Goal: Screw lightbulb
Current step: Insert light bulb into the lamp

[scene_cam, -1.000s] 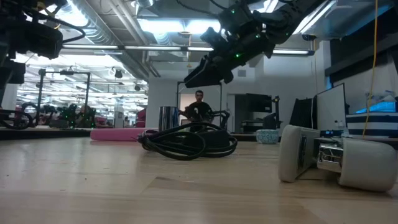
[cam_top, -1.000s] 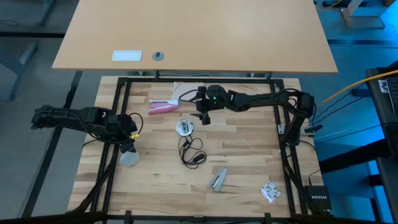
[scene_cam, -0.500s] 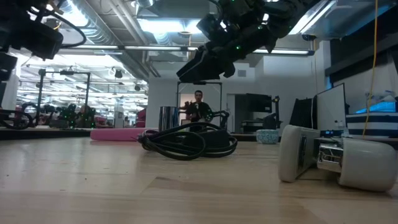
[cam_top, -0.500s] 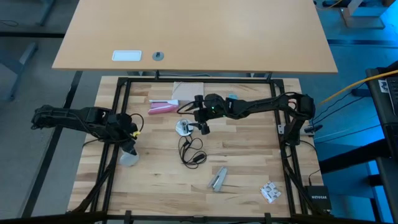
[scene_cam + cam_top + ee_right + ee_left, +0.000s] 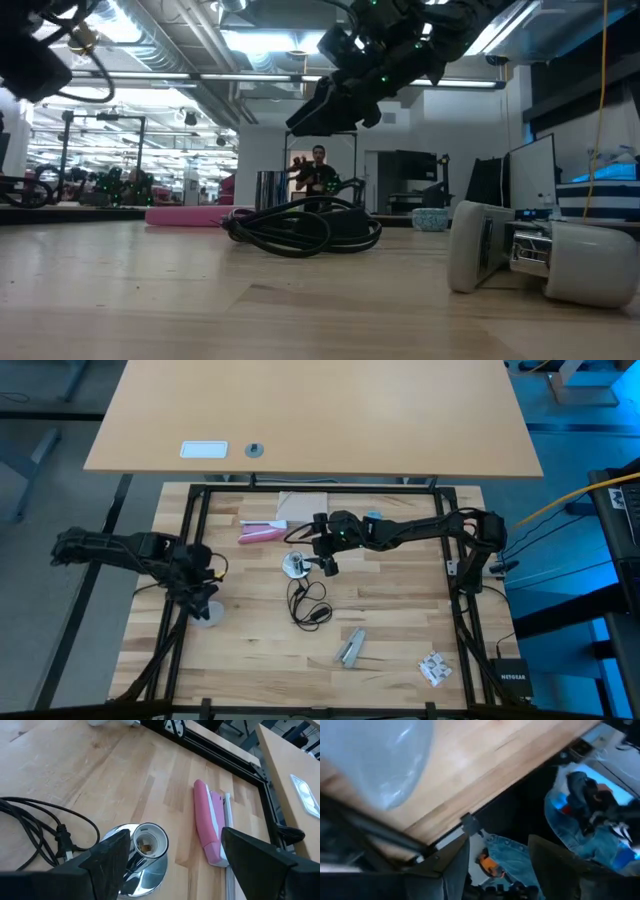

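Right gripper [image 5: 327, 564] spread wide just above the silvery socket [image 5: 295, 564], left gripper [image 5: 203, 600] with fingers parted over the lightbulb [image 5: 210, 612] at the table's [image 5: 400, 620] left edge

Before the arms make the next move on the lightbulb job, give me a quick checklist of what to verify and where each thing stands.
1. Socket upright, opening empty: ok; its mouth faces up with nothing screwed in.
2. Right gripper open and lined up at the socket: ok; fingers spread, socket between them in the right wrist view.
3. Lightbulb located: ok; near the table's left edge, under the left gripper.
4. Left gripper's hold on the lightbulb: cannot tell; the globe shows close in the left wrist view, contact hidden.
5. Black cord clear of the socket opening: ok; it coils on the table beside it.
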